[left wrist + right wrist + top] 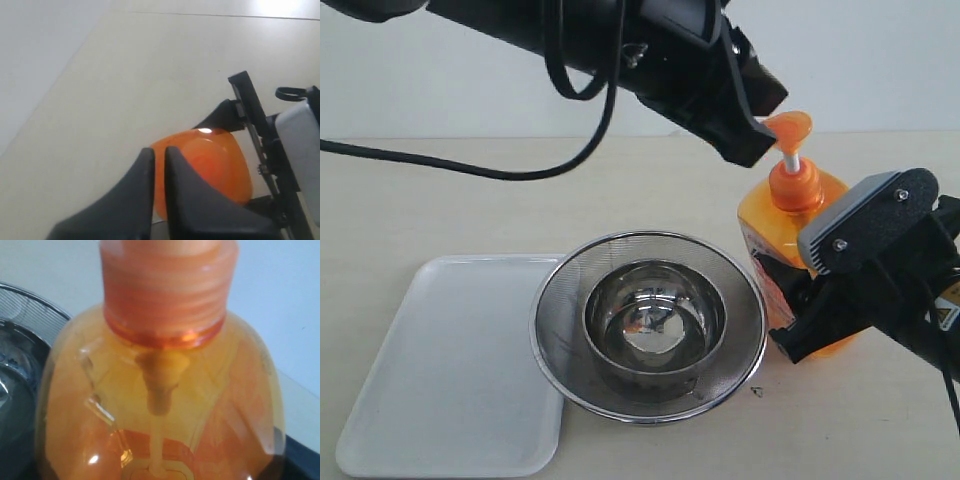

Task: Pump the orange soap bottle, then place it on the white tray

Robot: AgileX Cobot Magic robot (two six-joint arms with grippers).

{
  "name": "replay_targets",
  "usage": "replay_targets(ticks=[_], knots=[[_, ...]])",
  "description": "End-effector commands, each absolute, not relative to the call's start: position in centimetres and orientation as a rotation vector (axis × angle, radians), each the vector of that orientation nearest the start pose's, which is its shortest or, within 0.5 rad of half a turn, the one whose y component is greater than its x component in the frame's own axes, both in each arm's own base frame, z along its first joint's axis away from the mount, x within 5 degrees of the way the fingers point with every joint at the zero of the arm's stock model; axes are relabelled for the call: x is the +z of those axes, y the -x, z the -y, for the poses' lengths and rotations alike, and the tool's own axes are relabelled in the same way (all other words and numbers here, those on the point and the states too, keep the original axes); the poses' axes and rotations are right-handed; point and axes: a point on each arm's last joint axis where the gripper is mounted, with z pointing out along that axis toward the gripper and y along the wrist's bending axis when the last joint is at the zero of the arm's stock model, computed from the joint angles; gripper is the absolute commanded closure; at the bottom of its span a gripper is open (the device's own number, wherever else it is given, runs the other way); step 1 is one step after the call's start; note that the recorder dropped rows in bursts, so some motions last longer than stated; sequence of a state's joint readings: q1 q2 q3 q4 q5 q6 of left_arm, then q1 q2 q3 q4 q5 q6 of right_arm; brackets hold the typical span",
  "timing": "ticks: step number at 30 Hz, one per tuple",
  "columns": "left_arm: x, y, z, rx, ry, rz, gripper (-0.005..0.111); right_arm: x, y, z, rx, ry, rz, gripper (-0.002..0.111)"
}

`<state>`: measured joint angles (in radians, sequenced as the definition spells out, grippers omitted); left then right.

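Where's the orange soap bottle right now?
In the exterior view the orange soap bottle stands on the right, just beside the steel strainer bowl, held by the right claw.

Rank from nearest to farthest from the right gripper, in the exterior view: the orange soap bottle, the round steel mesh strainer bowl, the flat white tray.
1. translucent orange plastic soap bottle: between the right gripper jaws, right side.
2. round steel mesh strainer bowl: just left, centre.
3. flat white plastic tray: far left, beyond the strainer.

Exterior camera: raised, angled down over the table [440, 210]. The right wrist camera sits very close to the orange soap bottle [790, 220], the left one farther off. The exterior view shows it too.
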<state>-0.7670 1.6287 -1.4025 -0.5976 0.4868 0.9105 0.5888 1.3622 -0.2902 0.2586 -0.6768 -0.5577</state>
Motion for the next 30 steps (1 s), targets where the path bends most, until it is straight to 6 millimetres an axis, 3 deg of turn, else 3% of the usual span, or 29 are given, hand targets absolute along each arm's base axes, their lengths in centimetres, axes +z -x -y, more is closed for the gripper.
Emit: replay_targets(ticks=[1,9,12,16,19,24,30], knots=[[38.9,-24.5,26.1,-0.45,-1.169,-1.564,0.102,18.3,-19.2,-11.1,0.021,0.749,-1.731,0.109],[44.5,-21.6,21.6,-0.258,-1.105,-1.419,0.102,18.6,-19.4,-10.9,-0.019,0.734,-1.7,0.109],[45.6,-20.8,19.2,-0.2,-1.022,-1.503,0.102,18.8,-19.6,-10.4,-0.088,0.699,-1.692,0.109],[46.2,-20.0,15.4,0.025,-0.916,-1.661,0.102,19.5,-20.0,-9.7,-0.201,0.643,-1.627,0.109],[46.8,-18.7,12.9,0.109,-0.823,-1.673,0.102,21.0,-20.0,-9.3,-0.234,0.577,-1.532,0.109],[47.8,-15.8,9.9,0.103,-0.745,-1.65,0.102,24.6,-19.7,-9.0,-0.215,0.471,-1.398,0.109],[46.9,-12.6,5.7,0.178,-0.632,-1.758,0.102,31.8,-20.3,-11.1,-0.055,0.547,-1.32,0.109]])
